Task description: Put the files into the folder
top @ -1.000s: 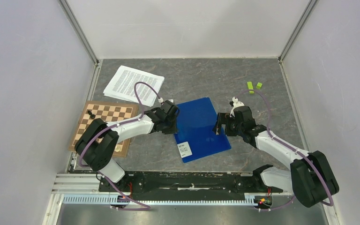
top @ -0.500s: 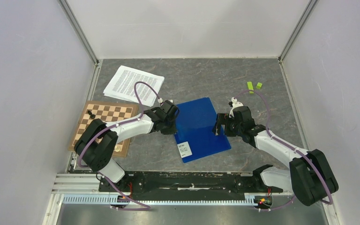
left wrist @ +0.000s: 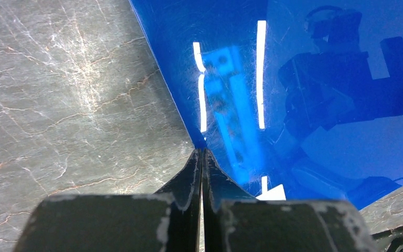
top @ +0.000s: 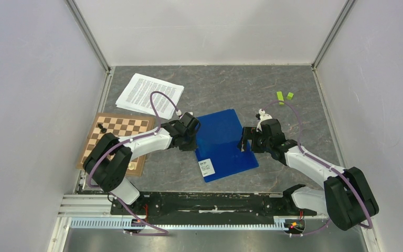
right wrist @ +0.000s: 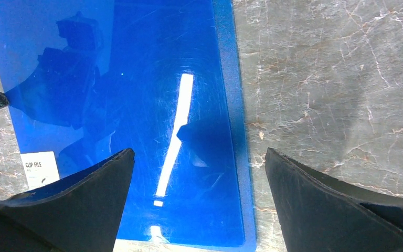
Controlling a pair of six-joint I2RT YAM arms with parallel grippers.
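**Jaws.** The left gripper is fully closed, its two fingers pressed flat together with nothing visible between them. Their tips meet the left edge of the folder, low against the table. The right gripper stands wide open, holding nothing. One finger is over the blue cover and the other over bare table, so the folder's right edge runs between them.

**Folder.** It lies flat and closed at mid-table between the two grippers, turned slightly askew. A small white label sits at its near left corner.

**Files.** The files lie as a loose stack at the far left of the table, well apart from the folder and outside it.

**Surroundings.** A chessboard lies at the left, partly under the left arm. Two small green pieces sit at the far right.
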